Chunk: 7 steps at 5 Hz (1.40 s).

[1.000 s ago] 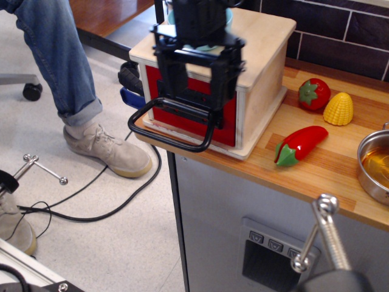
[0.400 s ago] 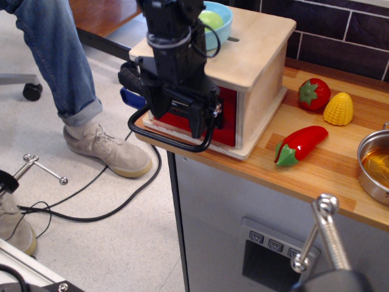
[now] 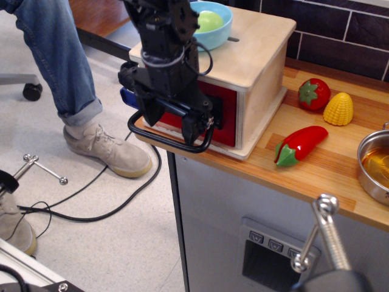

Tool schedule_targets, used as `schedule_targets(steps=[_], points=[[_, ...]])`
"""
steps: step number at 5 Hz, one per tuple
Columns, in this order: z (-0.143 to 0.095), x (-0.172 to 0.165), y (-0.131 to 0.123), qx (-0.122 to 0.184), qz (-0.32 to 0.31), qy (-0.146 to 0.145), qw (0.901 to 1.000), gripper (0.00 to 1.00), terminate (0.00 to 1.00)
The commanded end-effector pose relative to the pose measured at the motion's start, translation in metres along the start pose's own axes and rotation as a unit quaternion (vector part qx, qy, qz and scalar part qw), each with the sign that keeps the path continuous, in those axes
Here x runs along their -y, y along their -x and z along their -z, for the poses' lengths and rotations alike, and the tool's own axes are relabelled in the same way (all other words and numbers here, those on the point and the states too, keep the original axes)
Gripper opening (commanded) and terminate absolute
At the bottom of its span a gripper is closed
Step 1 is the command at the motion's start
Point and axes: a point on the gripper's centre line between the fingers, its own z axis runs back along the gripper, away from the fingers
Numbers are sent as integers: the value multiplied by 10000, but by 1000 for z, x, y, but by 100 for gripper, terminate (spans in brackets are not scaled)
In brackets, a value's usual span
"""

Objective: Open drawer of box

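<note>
At the left end of the wooden counter (image 3: 340, 170) stands the box (image 3: 258, 58), a pale plywood cube with a light top and sides and one red face turned toward the counter's front-left corner. That red face is the drawer (image 3: 226, 118), a flat panel carrying a black mounting plate; its large black loop handle (image 3: 165, 139), a rounded rectangle, juts out past the counter's left edge over the floor. The black gripper (image 3: 170, 115) hangs directly in front of the drawer, covering most of the red panel, with its fingers reaching down to the handle's near bar; whether they are clamped on the bar or merely beside it cannot be told from this angle. On the box's top, behind the arm, sits a light blue bowl (image 3: 220, 31) with a green object (image 3: 209, 21) inside. Further right along the counter lie a red toy pepper (image 3: 301, 145), a red toy tomato (image 3: 314, 94) and a yellow toy corn (image 3: 338, 109), and at the right edge stands a steel pot (image 3: 374, 167).
</note>
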Motion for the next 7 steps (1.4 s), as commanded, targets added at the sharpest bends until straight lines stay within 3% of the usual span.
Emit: schedule_targets(steps=[1, 2, 3, 6, 7], points=[[14, 6, 44, -526, 154, -199, 9983, 100, 0], [5, 0, 79, -763, 306, -38, 9966, 100, 0], [4, -3, 106, -989, 569, -58, 9935, 100, 0], [16, 1, 148, -1301, 729, -72, 9888, 100, 0], [16, 1, 148, -1253, 389, 58, 9913, 100, 100]])
